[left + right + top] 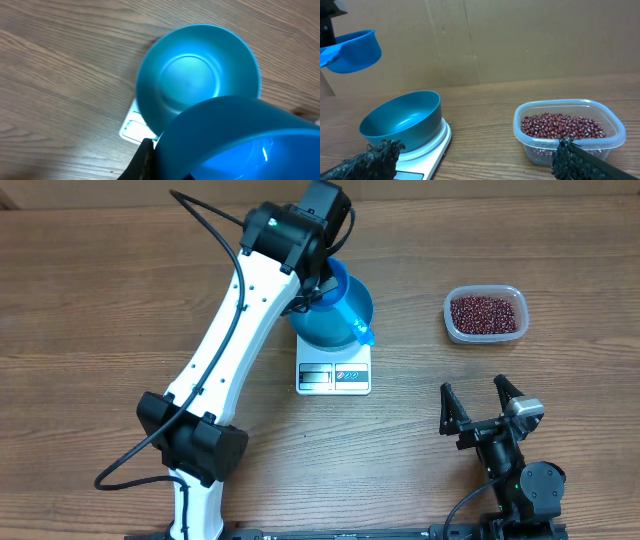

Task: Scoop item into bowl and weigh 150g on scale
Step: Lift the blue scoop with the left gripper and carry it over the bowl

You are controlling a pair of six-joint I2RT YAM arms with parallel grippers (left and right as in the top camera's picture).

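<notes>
Blue scoop [355,50] pinched in L claw [315,286] over bowl [402,120] on scale [333,375], prob for tipping; R claw [472,386] wide, spare, nr beans [562,125].

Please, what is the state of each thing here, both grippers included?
tub, open, holding beans
scale, flat, display unreadable
bowl, upright on the scale, empty
scoop, held up over the bowl, visible inside empty
left gripper, shut on the scoop
right gripper, open, empty
</notes>
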